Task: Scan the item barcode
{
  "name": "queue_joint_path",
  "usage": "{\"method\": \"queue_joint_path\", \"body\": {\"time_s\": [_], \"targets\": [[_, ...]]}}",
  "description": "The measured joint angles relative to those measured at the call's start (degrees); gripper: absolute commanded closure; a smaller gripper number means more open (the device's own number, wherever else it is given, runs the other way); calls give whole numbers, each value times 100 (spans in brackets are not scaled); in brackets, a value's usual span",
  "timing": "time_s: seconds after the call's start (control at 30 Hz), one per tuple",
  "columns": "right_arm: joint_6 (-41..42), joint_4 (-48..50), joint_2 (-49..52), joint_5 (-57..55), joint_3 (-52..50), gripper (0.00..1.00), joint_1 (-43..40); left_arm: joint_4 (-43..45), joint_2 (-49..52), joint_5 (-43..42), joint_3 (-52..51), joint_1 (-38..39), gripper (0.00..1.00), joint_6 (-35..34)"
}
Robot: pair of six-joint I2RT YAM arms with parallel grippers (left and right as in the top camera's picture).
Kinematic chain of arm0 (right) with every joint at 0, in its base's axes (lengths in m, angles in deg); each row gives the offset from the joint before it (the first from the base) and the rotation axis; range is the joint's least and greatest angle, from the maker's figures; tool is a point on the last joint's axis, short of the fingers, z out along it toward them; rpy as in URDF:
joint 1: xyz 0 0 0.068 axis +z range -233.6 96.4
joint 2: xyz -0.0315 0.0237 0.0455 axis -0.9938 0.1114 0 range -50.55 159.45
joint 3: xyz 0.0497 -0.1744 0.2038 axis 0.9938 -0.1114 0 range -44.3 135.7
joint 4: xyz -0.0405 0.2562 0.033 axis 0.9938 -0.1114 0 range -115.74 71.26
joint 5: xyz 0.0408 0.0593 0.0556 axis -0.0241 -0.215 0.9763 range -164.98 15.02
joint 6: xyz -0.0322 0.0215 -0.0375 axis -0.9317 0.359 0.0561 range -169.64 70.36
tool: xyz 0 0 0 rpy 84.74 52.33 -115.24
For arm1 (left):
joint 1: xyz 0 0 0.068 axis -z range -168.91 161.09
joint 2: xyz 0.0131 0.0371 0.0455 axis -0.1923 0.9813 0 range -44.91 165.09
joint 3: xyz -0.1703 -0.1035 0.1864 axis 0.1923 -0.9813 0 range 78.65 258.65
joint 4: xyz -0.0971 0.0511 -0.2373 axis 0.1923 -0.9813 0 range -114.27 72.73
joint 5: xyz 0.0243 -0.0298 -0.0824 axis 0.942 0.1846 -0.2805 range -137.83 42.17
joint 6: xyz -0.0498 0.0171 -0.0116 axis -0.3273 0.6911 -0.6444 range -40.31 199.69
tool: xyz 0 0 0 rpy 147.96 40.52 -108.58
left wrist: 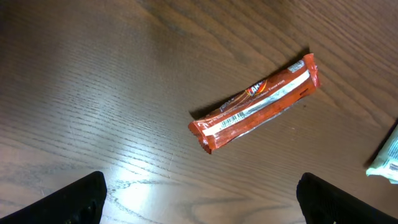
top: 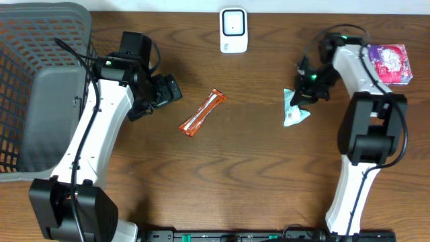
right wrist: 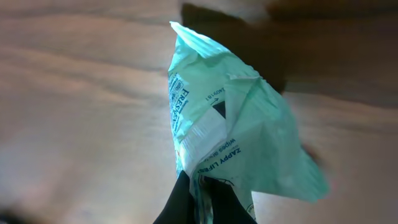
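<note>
A mint-green wipes packet (right wrist: 236, 137) is held above the wooden table, right of centre (top: 294, 109). My right gripper (right wrist: 202, 190) is shut on the packet's near edge, and its dark fingers (right wrist: 180, 202) pinch the film between them. From above, the right gripper (top: 302, 94) sits at the packet's upper end. The white barcode scanner (top: 233, 30) stands at the back middle. An orange snack bar (top: 201, 113) lies at centre, barcode side up (left wrist: 255, 102). My left gripper (top: 166, 91) hovers left of the bar, open and holding nothing (left wrist: 202, 205).
A grey mesh basket (top: 33, 81) fills the far left. A pink box (top: 390, 64) rests at the right edge behind the right arm. The green packet's corner (left wrist: 387, 158) shows at the right edge of the left wrist view.
</note>
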Motion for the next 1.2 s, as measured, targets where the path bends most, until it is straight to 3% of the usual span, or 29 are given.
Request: {"method": "queue_joint_path", "body": {"time_s": [0.23,0.37,0.57,0.8,0.9,0.97,1.07,1.1,1.17,1.2], "targets": [[2135,-212,-278,-3617,74,99,1453,0,0,0,0,0,2,0],[2979,-105,-275,-4822,-68,99,2251,0,0,0,0,0,2,0],[3512,442,-278,-5370,-688,89,3029,0,0,0,0,0,2,0],[3698,754,-278,-5167,-1102,82,3689,0,0,0,0,0,2,0],[3755,796,-278,-5051,-1104,54,3888,0,0,0,0,0,2,0],[3751,761,-278,-4988,-1102,52,3985,0,0,0,0,0,2,0],[3751,520,-278,-4927,-997,27,4017,0,0,0,0,0,2,0],[3720,398,-278,-4920,-909,21,4000,2,0,0,0,0,2,0],[3711,184,-275,-4900,-667,20,3954,-2,0,0,0,0,2,0],[3689,57,-275,-4883,-520,13,3928,2,0,2,0,0,2,0]]}}
